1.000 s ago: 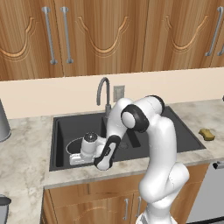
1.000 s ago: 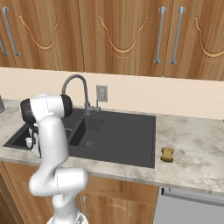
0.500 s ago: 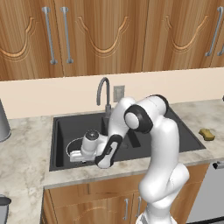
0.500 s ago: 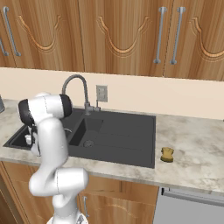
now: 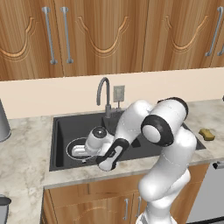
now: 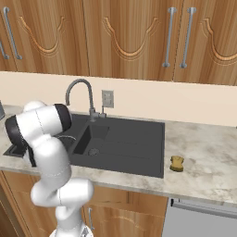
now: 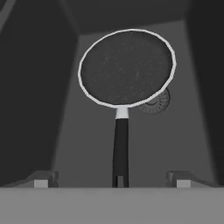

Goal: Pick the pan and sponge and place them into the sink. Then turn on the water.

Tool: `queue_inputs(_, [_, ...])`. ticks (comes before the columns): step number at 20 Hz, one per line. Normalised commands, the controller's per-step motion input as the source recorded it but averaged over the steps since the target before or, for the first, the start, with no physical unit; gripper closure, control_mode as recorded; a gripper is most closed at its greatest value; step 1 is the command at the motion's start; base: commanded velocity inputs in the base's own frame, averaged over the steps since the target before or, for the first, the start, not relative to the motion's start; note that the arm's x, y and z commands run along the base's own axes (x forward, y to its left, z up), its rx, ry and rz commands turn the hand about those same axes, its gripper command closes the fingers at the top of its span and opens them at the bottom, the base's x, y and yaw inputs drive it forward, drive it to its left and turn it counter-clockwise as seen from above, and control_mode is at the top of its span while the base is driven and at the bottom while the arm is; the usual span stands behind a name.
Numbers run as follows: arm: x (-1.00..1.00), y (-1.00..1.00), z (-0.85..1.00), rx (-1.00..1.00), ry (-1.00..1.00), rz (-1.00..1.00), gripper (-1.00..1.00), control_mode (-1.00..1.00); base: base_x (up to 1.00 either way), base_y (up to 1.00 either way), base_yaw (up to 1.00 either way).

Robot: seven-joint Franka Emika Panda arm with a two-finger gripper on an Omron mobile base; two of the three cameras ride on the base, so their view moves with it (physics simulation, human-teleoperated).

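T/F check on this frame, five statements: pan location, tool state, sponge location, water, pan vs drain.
1. The pan lies in the sink. True.
2. The tool is shut on the pan's handle. False: the fingers stand wide apart on either side of the handle, not touching it.
3. The sponge is already in the basin. False: it sits on the counter, on the far side of the sink from the basin that holds the pan.
4. Water runs from the faucet. False: no stream shows at the spout.
5. In the hand view the pan partly covers the round drain. True.
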Motion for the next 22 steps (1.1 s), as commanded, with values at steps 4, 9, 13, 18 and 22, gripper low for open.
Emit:
queue_inputs(4, [0.00, 0.00, 1.00, 0.00, 0.00, 0.00, -1.00, -1.00, 0.00, 0.00, 0.00])
queue_inputs(9, [0.00, 0.00, 1.00, -0.01, 0.00, -0.02, -1.00, -1.00, 0.00, 0.00, 0.00])
queue_inputs(13, [0.00, 0.00, 1.00, -0.03, 0.00, -0.05, -1.00, -1.00, 0.00, 0.00, 0.00])
queue_inputs(18, [-0.06, 0.00, 1.00, -0.01, 0.03, -0.08, -1.00, -1.00, 0.00, 0.00, 0.00])
queue_inputs(22, [-0.38, -0.14, 0.99, 0.00, 0.20, -0.14, -1.00, -1.00, 0.00, 0.00, 0.00])
